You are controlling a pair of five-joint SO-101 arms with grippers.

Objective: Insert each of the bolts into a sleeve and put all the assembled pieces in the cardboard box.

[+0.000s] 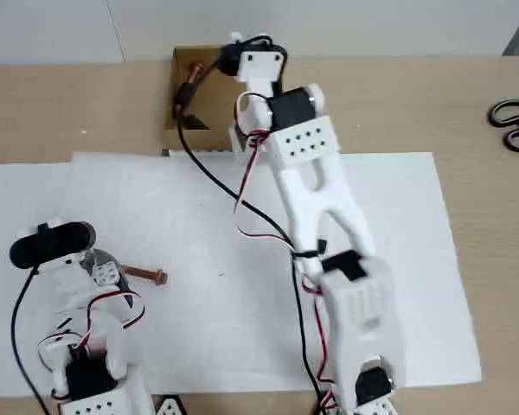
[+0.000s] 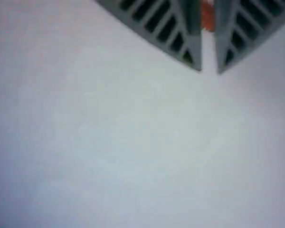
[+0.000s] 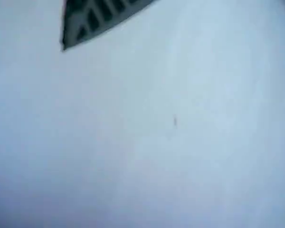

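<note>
A rusty bolt [image 1: 145,275] lies level just above the white foam sheet [image 1: 389,199] at the left, with my left gripper [image 1: 117,270] shut on one end. In the left wrist view its grey fingers [image 2: 180,28] stand almost together on an orange-brown piece of the bolt [image 2: 207,14]. My right arm stretches across the sheet to the cardboard box [image 1: 212,108] at the back. My right gripper [image 1: 195,79] is over the box beside a copper-coloured piece [image 1: 189,91]. One grey finger [image 3: 95,19] appears in the right wrist view, with nothing held against it.
Scissors [image 1: 512,124] lie on the wooden table at the far right. Black and red cables trail from the right arm over the middle of the foam sheet.
</note>
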